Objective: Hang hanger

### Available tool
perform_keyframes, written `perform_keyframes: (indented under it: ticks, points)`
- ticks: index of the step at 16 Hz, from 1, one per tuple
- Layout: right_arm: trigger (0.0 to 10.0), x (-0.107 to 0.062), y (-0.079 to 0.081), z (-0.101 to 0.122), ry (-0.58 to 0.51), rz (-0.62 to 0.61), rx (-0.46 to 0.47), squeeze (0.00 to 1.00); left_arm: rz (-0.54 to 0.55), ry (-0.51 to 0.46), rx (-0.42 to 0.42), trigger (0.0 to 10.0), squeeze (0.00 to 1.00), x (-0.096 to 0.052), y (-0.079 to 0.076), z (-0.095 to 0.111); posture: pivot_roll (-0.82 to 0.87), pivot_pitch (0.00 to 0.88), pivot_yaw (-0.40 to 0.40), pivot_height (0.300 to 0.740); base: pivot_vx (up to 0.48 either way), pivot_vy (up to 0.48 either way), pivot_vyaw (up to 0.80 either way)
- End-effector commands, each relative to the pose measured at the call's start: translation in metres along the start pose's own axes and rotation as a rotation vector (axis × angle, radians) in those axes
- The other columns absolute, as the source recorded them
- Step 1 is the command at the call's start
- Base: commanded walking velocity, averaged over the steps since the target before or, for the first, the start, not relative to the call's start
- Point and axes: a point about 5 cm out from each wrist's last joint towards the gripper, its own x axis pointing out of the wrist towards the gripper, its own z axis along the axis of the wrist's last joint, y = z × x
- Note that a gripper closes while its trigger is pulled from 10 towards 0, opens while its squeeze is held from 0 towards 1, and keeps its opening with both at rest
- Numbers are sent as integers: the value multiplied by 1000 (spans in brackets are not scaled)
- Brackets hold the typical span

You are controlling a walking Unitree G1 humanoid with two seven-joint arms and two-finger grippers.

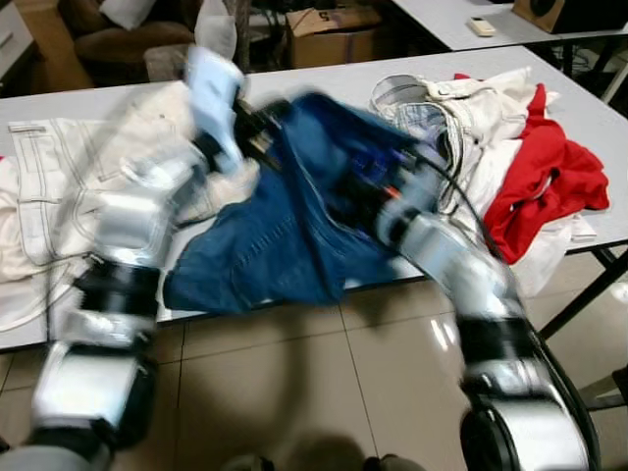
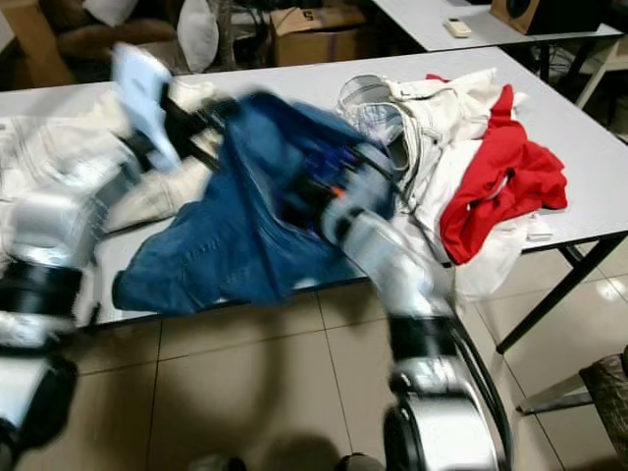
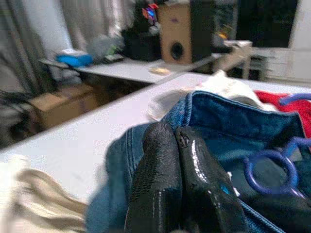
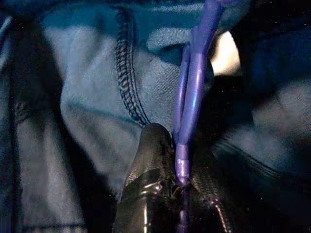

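1. Table point(image 1: 88, 103) bare strip behind the jeans point(image 1: 265, 245): open passage.
2. Left of jeans: cream clothes point(image 1: 39, 206) block.
3. Right of jeans: white and red clothes point(image 1: 535, 186) piled, blocking.
4. Floor point(image 1: 324, 383) in front of jeans: free.

A blue-violet plastic hanger point(image 4: 193, 82) stands pinched between the closed fingers of the right end effector point(image 4: 176, 180), its thin bar rising straight out from the fingertips into the folds of blue denim jeans point(image 1: 285, 235). Its looped wire end point(image 3: 272, 170) shows just beyond the left end effector point(image 3: 177, 145), inside the jeans' waistband.
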Motion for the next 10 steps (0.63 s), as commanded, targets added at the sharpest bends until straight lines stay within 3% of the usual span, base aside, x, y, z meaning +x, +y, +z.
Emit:
perform_keyframes:
  ticks: [1, 3, 4, 5, 6, 7, 8, 9, 10]
  points:
    - [10000, 8, 16, -2, 16, 87, -23, 0, -12, -34, 19, 0, 0, -6, 7, 17, -28, 8, 7, 740, 0, 0, 0]
    - [10000, 20, 51, 13, -58, 319, 70, 0, -113, -77, 40, 0, 0, -18, 3, 47, -1, 3, -22, 740, 0, 0, 0]
    - [10000, 22, 57, 19, -86, 380, 145, 0, -132, -162, -21, 0, 0, -17, -4, 68, 8, 0, -31, 740, 0, 0, 0]
    - [10000, 25, 55, 19, -84, 377, 151, 0, -144, -200, -48, 0, 0, -15, -8, 76, 12, 0, -36, 740, 0, 0, 0]
    - [10000, 27, 40, 6, -24, 287, 95, 0, -158, -193, -68, 0, 0, -9, -18, 69, 11, 1, -35, 740, 0, 0, 0]
    - [10000, 25, 16, -12, 50, 155, 44, 0, -151, -131, -93, 0, 0, -1, -30, 45, 2, 5, -26, 740, 0, 0, 0]
    - [10000, 23, 8, -18, 71, 119, 26, 0, -145, -103, -100, 0, 0, 1, -34, 36, -1, 6, -22, 740, 0, 0, 0]
    - [10000, 14, -16, -36, 126, 11, 11, 0, -107, -20, -142, 0, 0, 7, -44, 4, -16, 9, -7, 740, 0, 0, 0]
    - [10000, -1, -39, -56, 178, -79, 32, 0, -60, 91, -109, 0, 0, 11, -52, -33, -29, 13, 8, 740, 0, 0, 0]
